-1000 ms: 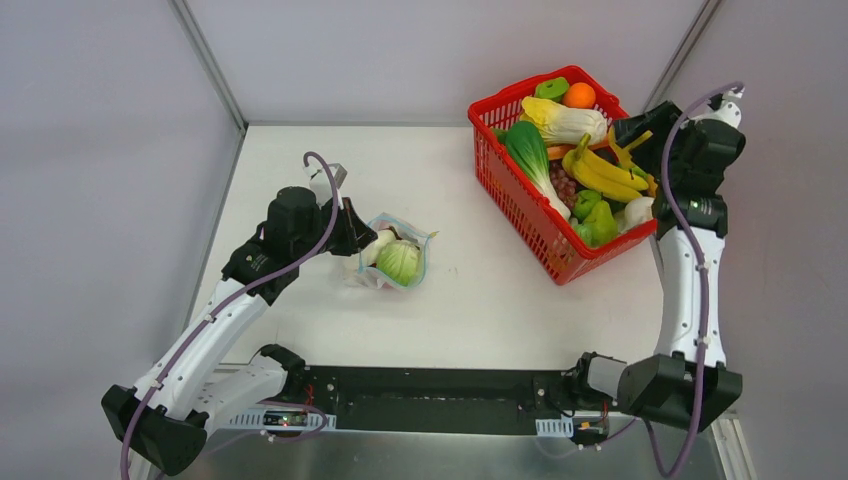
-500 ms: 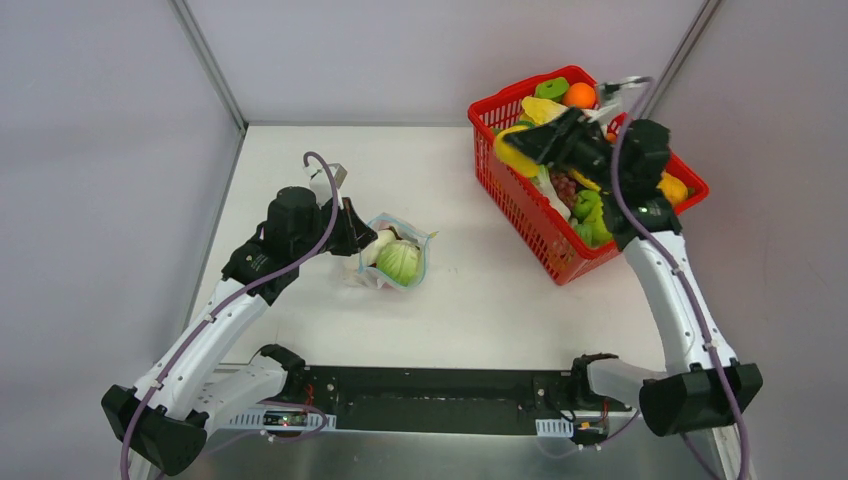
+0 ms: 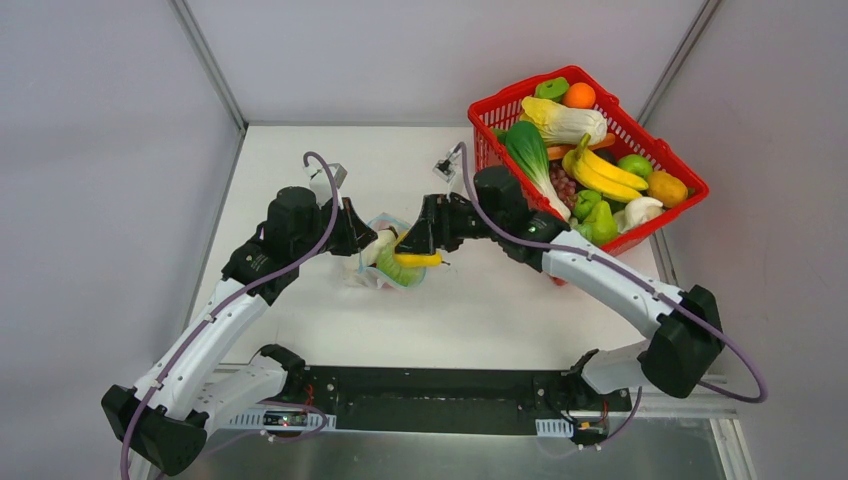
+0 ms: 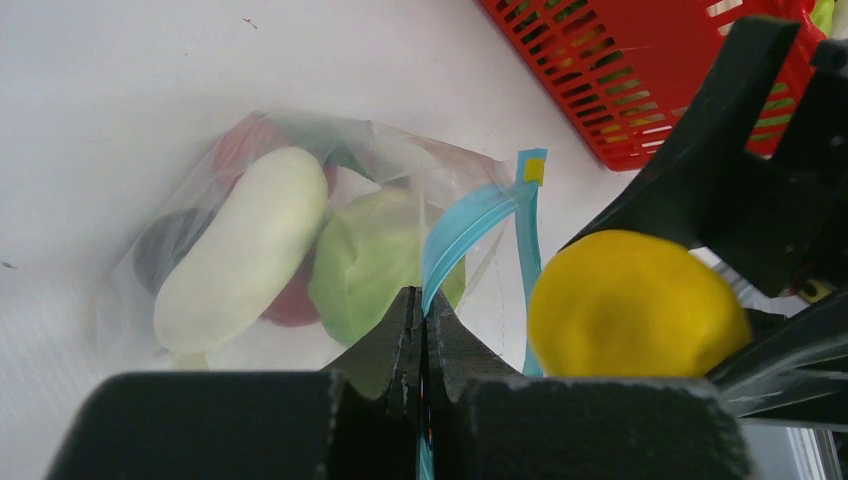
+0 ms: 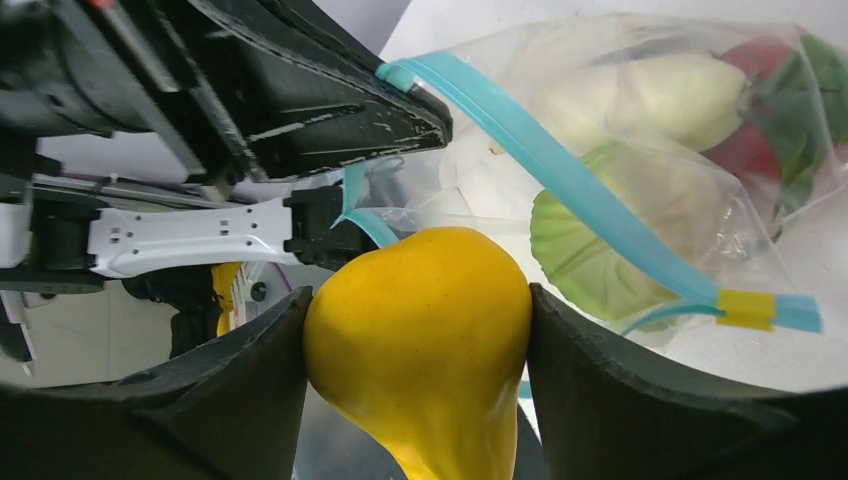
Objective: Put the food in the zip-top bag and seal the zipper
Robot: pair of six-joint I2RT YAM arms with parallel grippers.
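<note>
L tool (image 4: 420, 305) is shut tight, pinching the zipper (image 5: 560, 172) of the zip-top bag (image 4: 440, 170), so the mouth is held up & open. R tool (image 5: 415, 350) has its 2 fingers spread wide round the yellow pear (image 4: 635, 305) & grips it right by that mouth, just past L tool's tip. Pear looks hard, smooth, light, prob. slippy: hold its fat middle. Bag is thin, soft, crinkly: grab the stiffer blue strip. Radish (image 4: 245, 245) & cabbage (image 4: 365, 255) sit inside.

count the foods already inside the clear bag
4: white radish, green cabbage beside it, red tomato behind the radish, dark purple ball farthest from the zipper. Others may be hidden.
</note>
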